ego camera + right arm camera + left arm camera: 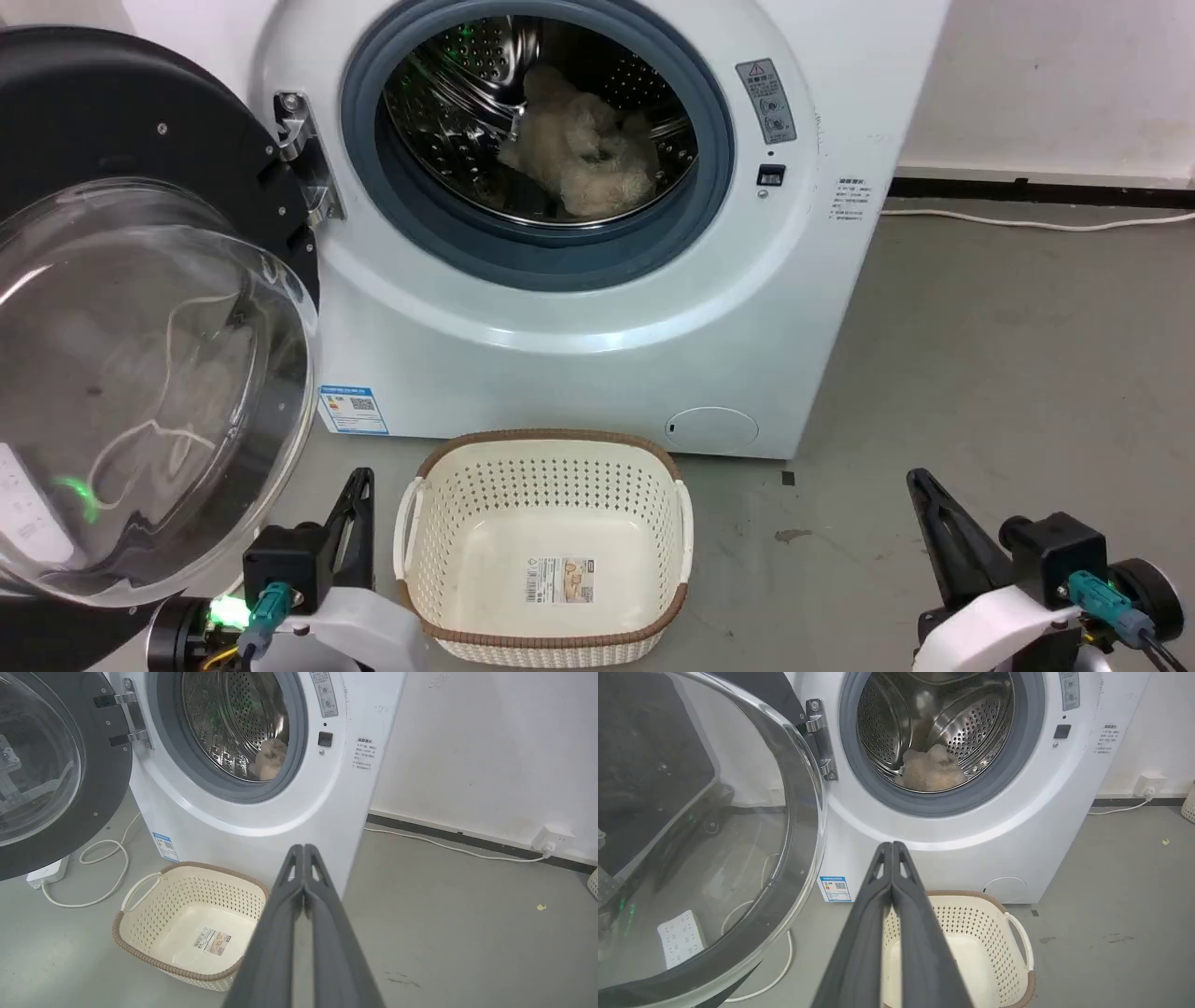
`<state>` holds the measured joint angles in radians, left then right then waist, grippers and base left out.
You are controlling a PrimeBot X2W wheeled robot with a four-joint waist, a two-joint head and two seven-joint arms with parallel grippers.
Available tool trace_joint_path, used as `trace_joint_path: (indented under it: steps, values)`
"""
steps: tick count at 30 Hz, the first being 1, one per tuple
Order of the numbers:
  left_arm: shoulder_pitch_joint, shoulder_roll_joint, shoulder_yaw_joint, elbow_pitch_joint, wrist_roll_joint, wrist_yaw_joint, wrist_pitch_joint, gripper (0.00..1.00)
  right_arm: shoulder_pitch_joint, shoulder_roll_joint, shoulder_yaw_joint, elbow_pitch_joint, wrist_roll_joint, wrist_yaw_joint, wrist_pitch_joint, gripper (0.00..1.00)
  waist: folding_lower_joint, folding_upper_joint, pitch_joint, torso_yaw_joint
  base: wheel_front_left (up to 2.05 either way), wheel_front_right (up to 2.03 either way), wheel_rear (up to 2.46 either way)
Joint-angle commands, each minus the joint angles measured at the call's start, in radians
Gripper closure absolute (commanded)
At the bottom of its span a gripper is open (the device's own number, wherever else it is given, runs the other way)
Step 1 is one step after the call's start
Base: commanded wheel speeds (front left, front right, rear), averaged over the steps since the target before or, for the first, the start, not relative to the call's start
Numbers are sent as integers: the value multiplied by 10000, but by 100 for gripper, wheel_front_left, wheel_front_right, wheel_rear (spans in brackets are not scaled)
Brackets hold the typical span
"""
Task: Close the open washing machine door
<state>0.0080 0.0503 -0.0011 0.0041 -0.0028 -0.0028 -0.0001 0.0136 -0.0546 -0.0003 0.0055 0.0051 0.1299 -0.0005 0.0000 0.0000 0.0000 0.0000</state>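
The washing machine (597,336) is a white front-loader with its drum mouth uncovered and a beige fluffy item (579,154) inside. Its door (140,355), a black disc with a bulging clear glass bowl, stands swung wide open on the left, hung on a metal hinge (303,159). The same door (691,835) fills the left of the left wrist view and shows as door (51,770) in the right wrist view. My left gripper (359,478) sits low beside the door's lower edge, fingers shut and empty. My right gripper (917,478) rests at the lower right, also shut and empty.
A cream perforated laundry basket (546,546) with a brown rim stands on the grey floor in front of the machine, between my arms. A white power strip (46,872) and cable (100,854) lie on the floor under the door. A wall socket (549,837) sits at the right.
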Motion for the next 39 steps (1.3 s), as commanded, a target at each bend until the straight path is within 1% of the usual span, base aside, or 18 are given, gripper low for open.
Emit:
trace_joint_path:
  steps: [1,27,28,39]
  values:
    - [-80,-1,11,-41,28,28,1,100,-136,43,3,-55,-51,8,5,100,0,0,0,0,0,0,0]
    - [-80,-1,11,-41,28,28,1,100,-136,43,3,-55,-51,8,5,100,0,0,0,0,0,0,0]
    - [0,0,-6,4,-2,-2,-6,0,4,-2,2,2,6,0,-3,0,0,0,0,0,0,0,0]
    - [-15,2,-139,76,-18,12,-210,0,76,-9,-92,19,147,1,-207,0,0,0,5,30,0,0,0]
